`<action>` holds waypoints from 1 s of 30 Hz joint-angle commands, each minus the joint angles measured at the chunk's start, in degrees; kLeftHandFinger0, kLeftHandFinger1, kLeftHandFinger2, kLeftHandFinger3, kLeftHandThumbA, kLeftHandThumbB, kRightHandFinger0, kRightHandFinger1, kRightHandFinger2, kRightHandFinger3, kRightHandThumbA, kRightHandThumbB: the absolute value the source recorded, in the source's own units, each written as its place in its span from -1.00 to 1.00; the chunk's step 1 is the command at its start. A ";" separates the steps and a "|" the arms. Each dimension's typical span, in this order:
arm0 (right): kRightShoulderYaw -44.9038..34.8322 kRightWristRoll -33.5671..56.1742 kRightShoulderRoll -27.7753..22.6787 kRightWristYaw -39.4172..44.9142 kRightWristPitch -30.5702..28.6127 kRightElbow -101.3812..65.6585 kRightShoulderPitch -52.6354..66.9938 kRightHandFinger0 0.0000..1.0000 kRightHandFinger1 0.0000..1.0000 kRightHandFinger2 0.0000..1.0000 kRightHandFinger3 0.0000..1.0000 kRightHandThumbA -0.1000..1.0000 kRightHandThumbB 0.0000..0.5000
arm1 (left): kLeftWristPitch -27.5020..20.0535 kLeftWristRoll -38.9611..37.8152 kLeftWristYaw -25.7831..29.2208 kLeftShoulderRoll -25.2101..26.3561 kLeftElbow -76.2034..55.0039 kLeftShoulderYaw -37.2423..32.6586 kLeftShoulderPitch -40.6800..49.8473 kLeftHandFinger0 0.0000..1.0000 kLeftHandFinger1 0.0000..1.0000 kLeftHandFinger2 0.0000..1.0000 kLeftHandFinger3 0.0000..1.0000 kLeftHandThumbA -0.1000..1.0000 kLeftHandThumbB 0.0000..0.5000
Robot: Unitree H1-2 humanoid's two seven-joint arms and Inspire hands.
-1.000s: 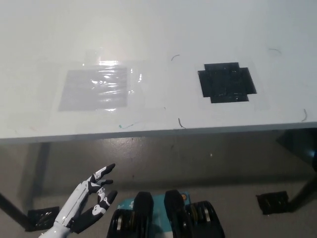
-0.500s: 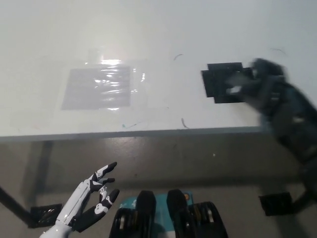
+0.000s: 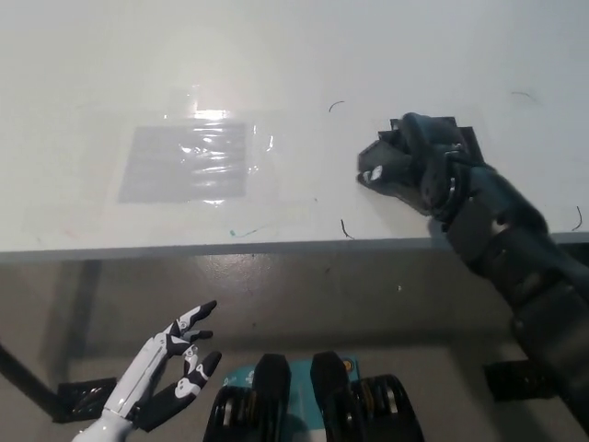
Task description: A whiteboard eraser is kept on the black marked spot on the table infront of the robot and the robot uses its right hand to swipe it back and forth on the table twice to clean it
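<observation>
No eraser shows itself plainly: the black marked spot (image 3: pixel 460 136) on the white table (image 3: pixel 294 55) is mostly covered by the right hand (image 3: pixel 405 164), and whatever lies under the palm is hidden. The fingers curl downward over the spot, but whether they grip the eraser or are closed on nothing cannot be told from this view. Going by the task, the eraser should sit on that mark, but the mark was bare before the hand came.

A whiteboard eraser is likely light and stiff in the body, with a soft felt face that drags a little on a smooth tabletop. The best hold is probably across its long sides from above, pressing down lightly so the felt lies flat and does not tip during a swipe.

Left of the hand, well apart, a shiny taped grey patch (image 3: pixel 189 161) lies on the table. The white left hand (image 3: pixel 170 364) rests below the table edge, fingers spread and empty.
</observation>
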 commanded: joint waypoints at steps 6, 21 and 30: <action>2.38 -2.55 -6.55 -0.10 1.46 0.49 0.59 -0.41 -0.33 -0.22 0.15 0.87 0.35 | -0.58 -0.32 -0.13 1.41 -1.68 0.91 -0.15 0.75 1.00 1.00 1.00 0.45 0.22; -4.88 5.33 -6.21 4.11 -4.91 -1.34 -0.23 1.00 1.00 1.00 1.00 0.96 1.00 | -0.17 -0.41 -0.81 1.05 -1.50 0.22 -0.15 0.74 1.00 1.00 1.00 0.46 0.25; -20.25 15.74 -6.89 4.59 -16.56 -12.79 -2.25 1.00 1.00 1.00 1.00 1.00 1.00 | -0.21 -0.85 -1.34 1.60 -1.29 0.43 -0.99 0.74 1.00 1.00 1.00 0.45 0.22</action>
